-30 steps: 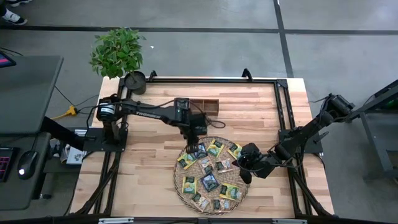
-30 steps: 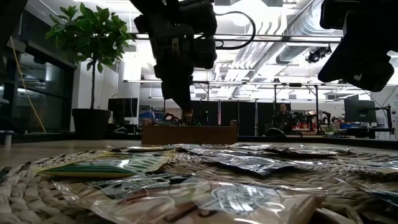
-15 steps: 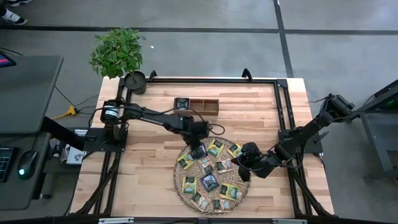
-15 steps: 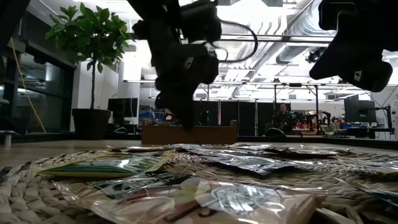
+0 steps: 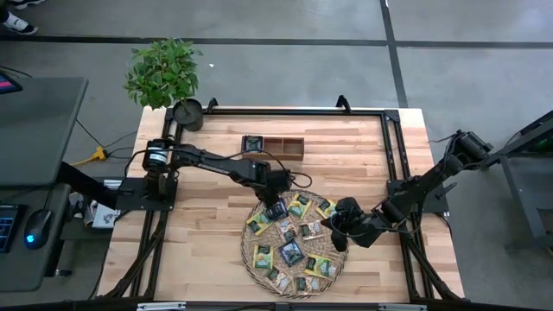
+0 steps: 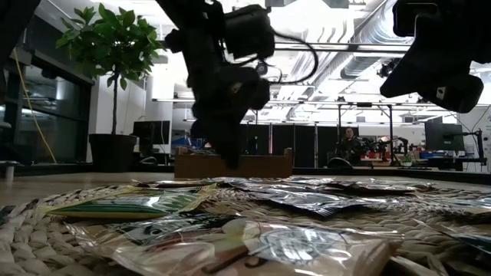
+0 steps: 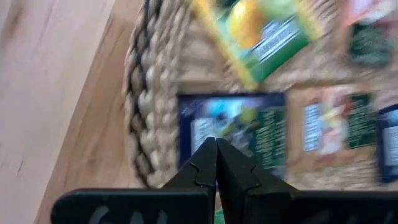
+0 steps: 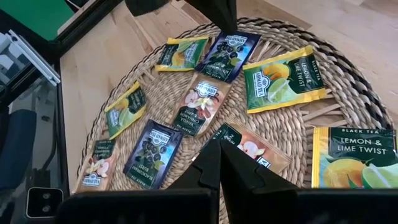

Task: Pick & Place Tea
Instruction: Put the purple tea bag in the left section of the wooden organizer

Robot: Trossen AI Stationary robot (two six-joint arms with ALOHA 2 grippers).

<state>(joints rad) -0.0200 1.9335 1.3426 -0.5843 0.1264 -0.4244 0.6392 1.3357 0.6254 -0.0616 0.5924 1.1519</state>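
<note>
A round woven tray on the wooden table holds several tea sachets in dark blue, green, yellow and pale wrappers, lying flat. My left gripper is shut and points steeply down over the tray's far left part. Its tips stand a little above a dark blue sachet, also seen in the right wrist view. In the low view a gap shows below the left gripper. My right gripper is shut and hangs over the tray's right edge, its tips clear of the sachets.
A low wooden box with compartments stands behind the tray, a dark sachet in its left compartment. A potted plant is at the far left corner. Bare wood lies left of the tray.
My left gripper has come down over the tray's far left part, rolling its wrist as it went. It has stayed shut. The sachets lie as before.
</note>
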